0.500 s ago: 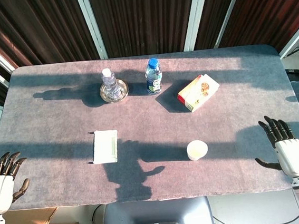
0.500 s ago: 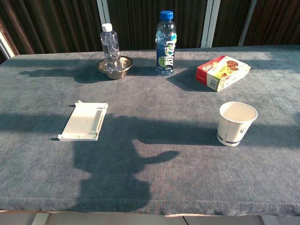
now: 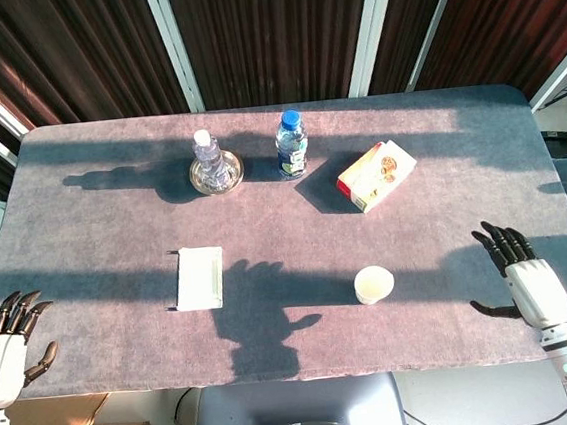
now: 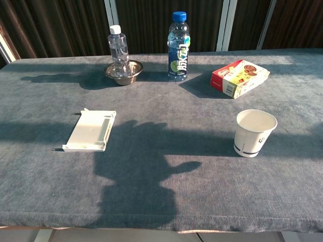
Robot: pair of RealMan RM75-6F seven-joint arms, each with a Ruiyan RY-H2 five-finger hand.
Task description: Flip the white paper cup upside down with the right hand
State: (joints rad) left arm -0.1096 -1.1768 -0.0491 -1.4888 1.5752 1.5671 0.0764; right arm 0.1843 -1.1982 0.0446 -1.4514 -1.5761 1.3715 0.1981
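Note:
The white paper cup stands upright with its mouth up on the grey table, right of centre near the front; the chest view shows the cup with a dark band low on its side. My right hand hovers over the table's right front part, fingers spread and empty, well to the right of the cup. My left hand hangs off the table's left front corner, fingers apart, holding nothing. Neither hand appears in the chest view.
A flat white tray lies left of centre. At the back stand a clear bottle in a metal bowl, a blue-capped bottle and a red-and-white box. The table's front edge is close.
My right hand has moved a little left and forward, toward the cup. The shadow on the table has grown and shifted. The cup and left hand have barely moved.

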